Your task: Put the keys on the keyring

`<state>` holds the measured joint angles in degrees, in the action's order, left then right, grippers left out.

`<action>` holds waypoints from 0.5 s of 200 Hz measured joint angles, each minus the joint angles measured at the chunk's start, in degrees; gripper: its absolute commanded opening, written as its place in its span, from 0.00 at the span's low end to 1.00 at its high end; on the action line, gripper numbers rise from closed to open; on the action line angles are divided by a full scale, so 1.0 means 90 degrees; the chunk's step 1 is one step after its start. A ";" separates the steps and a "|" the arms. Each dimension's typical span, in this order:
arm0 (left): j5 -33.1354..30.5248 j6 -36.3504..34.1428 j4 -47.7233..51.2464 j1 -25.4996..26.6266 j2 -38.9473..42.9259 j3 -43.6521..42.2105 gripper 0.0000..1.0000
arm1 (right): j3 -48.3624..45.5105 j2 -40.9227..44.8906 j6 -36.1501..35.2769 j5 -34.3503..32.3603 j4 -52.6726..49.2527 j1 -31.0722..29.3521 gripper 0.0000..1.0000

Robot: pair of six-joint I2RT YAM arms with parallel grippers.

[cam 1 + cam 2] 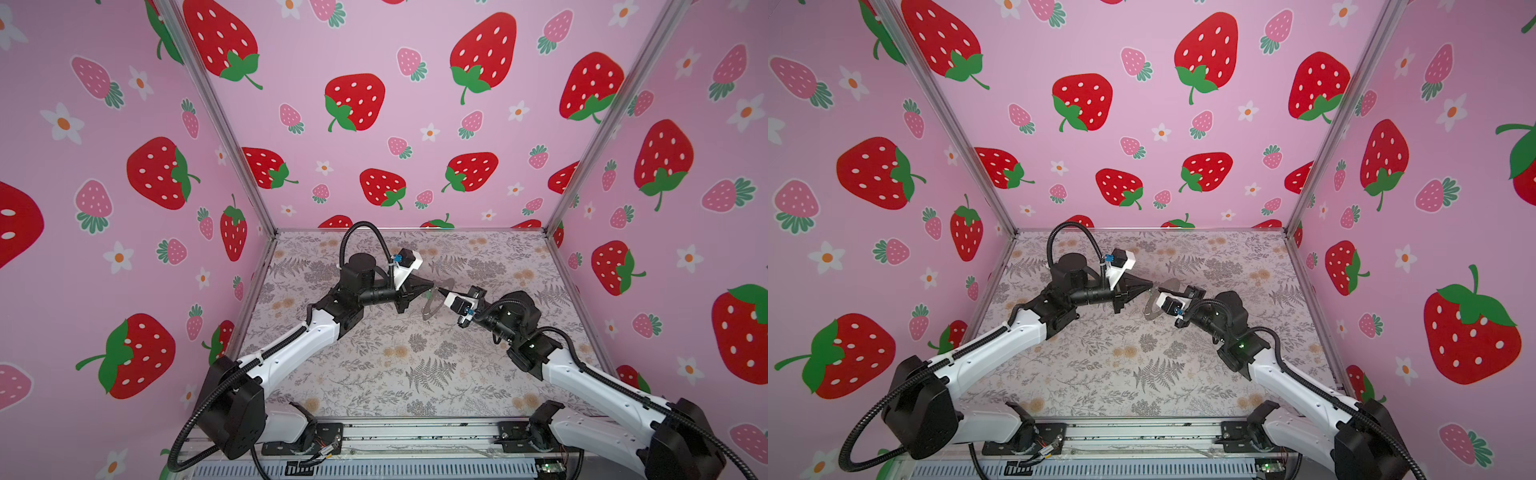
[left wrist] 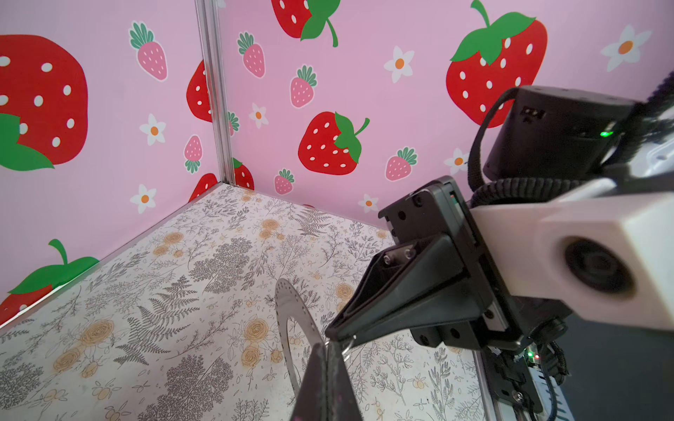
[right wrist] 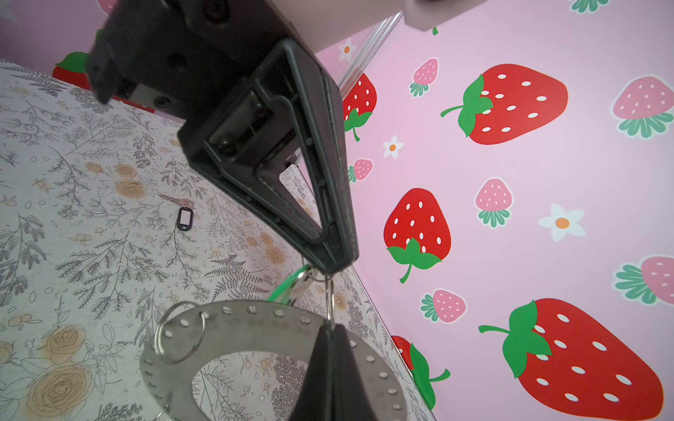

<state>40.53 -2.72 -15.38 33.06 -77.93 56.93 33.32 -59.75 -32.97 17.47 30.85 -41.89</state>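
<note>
The grey metal keyring (image 3: 255, 328) hangs above the table, tilted, in both top views (image 1: 431, 311) (image 1: 1152, 309). My right gripper (image 3: 330, 330) is shut on a small wire loop at its rim. Tip to tip with it, my left gripper (image 3: 330, 269) is shut on the top of the bright green key (image 3: 288, 286), which dangles against the ring's edge. In the left wrist view the keyring (image 2: 291, 310) shows edge-on beside my shut left gripper (image 2: 328, 346). The black-rimmed key (image 3: 185, 218) lies on the table, apart from both grippers.
A larger wire loop (image 3: 180, 333) hangs from another edge hole of the ring. Pink strawberry walls close the table on three sides, with aluminium posts (image 1: 552, 224) at the back corners. The arm bases stand along the front rail (image 1: 415, 432).
</note>
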 measured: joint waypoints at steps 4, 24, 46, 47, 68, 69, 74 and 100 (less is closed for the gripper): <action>0.0007 0.0000 0.0024 -0.0005 0.0000 0.0012 0.00 | 0.0000 0.0000 0.0000 0.0015 0.0000 0.0000 0.00; 0.0044 0.0000 0.0121 -0.0024 0.0000 0.0061 0.00 | 0.0000 0.0000 0.0022 0.0095 0.0002 0.0000 0.00; 0.0095 0.0007 0.0228 -0.0049 0.0000 0.0097 0.00 | 0.0000 0.0000 0.0049 0.0185 -0.0002 0.0000 0.00; 0.0100 0.0010 0.0236 -0.0051 0.0000 0.0100 0.00 | 0.0000 0.0000 0.0049 0.0185 -0.0002 0.0000 0.00; 0.0170 0.0044 0.0279 -0.0078 0.0000 0.0114 0.00 | 0.0000 0.0000 0.0102 0.0248 0.0000 0.0002 0.00; 0.0172 0.0046 0.0282 -0.0080 0.0000 0.0114 0.00 | 0.0000 0.0000 0.0104 0.0250 0.0000 0.0002 0.00; 0.0202 0.0053 0.0289 -0.0090 0.0000 0.0114 0.00 | -0.0002 0.0000 0.0126 0.0270 0.0002 0.0005 0.00; 0.0352 0.0097 0.0335 -0.0136 -0.0005 0.0129 0.02 | -0.0002 0.0000 0.0209 0.0369 0.0007 0.0017 0.00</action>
<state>43.70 -1.85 -12.36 31.83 -77.97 58.08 33.30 -59.75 -31.09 20.80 30.92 -41.74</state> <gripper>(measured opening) 0.046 0.044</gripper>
